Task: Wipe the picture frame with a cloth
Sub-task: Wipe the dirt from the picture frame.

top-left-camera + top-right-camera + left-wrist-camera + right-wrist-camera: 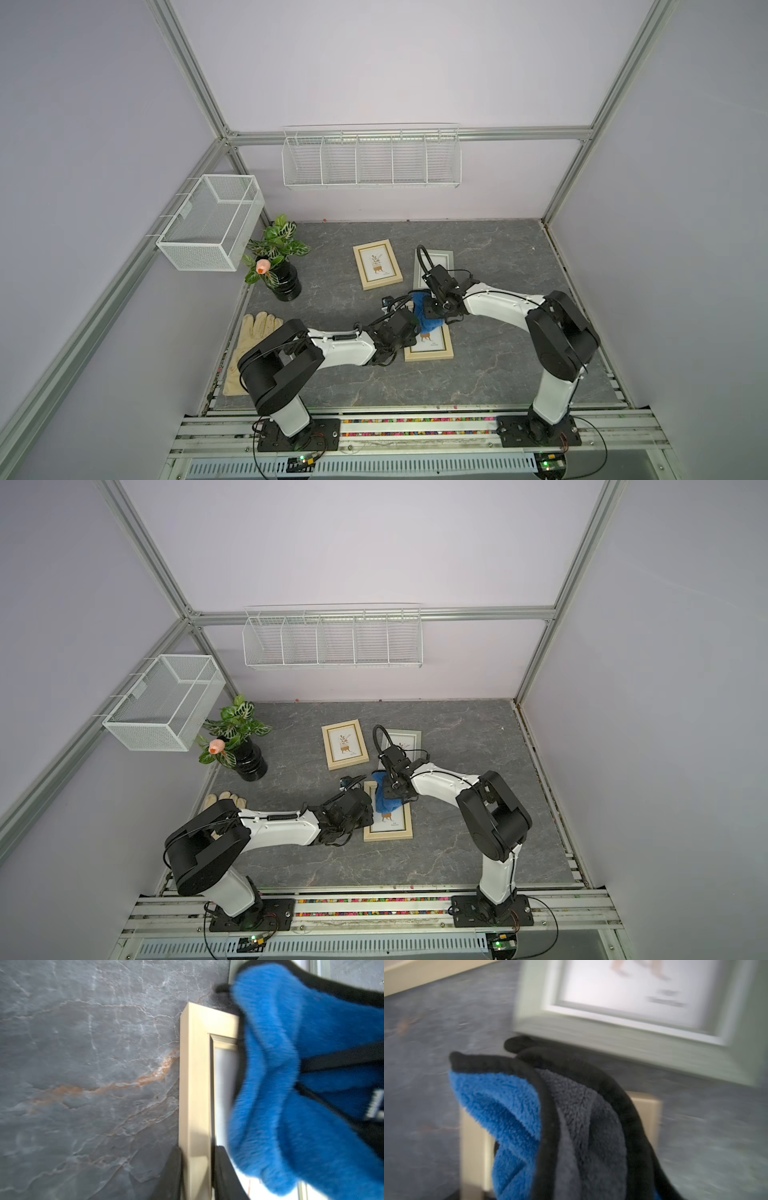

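The picture frame (pixel 428 355) (pixel 388 833), pale wood with a white print, lies flat near the middle of the table (pixel 507 353), between the two arms. The cloth (pixel 430 318) (pixel 384 800) is bunched over the frame's far half and reaches just past its far edge; the near half is bare. In the right wrist view the cloth (pixel 508 1115) shows a blue face, a grey face and a black edge. It hangs gathered from the right jaws, which are closed on it; the right arm (pixel 498 303) reaches in above it. The left jaws are clamped on the frame's left rail (pixel 194 1084), with one black finger (pixel 173 1174) outside the rail and the other inside it, just beside the cloth (pixel 291 1084); the left arm (pixel 340 349) stretches low across the table. Just beyond the cloth lies a grey-green frame (pixel 442 257) (pixel 612 1043), partly hidden by the right arm; to its left lies a second wooden frame (pixel 377 264), slightly askew. Farther left stand a potted plant (pixel 282 266) and, at the table's edge, a beige glove (pixel 249 332). A wire basket (pixel 212 226) hangs on the left wall and a wire rack (pixel 371 160) on the back wall.
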Robot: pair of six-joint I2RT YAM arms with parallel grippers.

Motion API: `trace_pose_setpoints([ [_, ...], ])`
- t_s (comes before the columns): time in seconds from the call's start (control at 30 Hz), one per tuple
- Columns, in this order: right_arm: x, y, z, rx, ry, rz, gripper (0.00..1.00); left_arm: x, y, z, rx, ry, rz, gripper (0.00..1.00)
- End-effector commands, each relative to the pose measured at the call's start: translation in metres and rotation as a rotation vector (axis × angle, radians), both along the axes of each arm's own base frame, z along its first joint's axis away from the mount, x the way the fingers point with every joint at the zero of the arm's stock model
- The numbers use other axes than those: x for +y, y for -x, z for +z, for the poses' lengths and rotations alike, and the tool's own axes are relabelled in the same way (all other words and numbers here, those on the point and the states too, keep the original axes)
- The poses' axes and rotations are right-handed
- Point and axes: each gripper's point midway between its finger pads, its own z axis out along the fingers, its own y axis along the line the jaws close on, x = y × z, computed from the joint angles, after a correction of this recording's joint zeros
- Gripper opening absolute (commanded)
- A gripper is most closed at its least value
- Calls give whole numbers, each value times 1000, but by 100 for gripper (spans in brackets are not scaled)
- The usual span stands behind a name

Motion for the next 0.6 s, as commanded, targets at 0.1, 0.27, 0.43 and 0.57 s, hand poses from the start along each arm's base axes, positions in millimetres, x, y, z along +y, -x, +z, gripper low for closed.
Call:
trace_pose_setpoints([
  [0.1,-5,11,-12,32,104,22,7,40,26,-45,141,-186,14,12],
  [0.27,39,11,-22,65,56,83,7,42,27,-45,142,-189,20,12],
  [0.43,-10,6,-26,74,122,2,7,44,28,-45,142,-188,25,12],
  [0.57,-47,6,-14,38,182,-39,7,44,27,-45,137,-186,26,12],
])
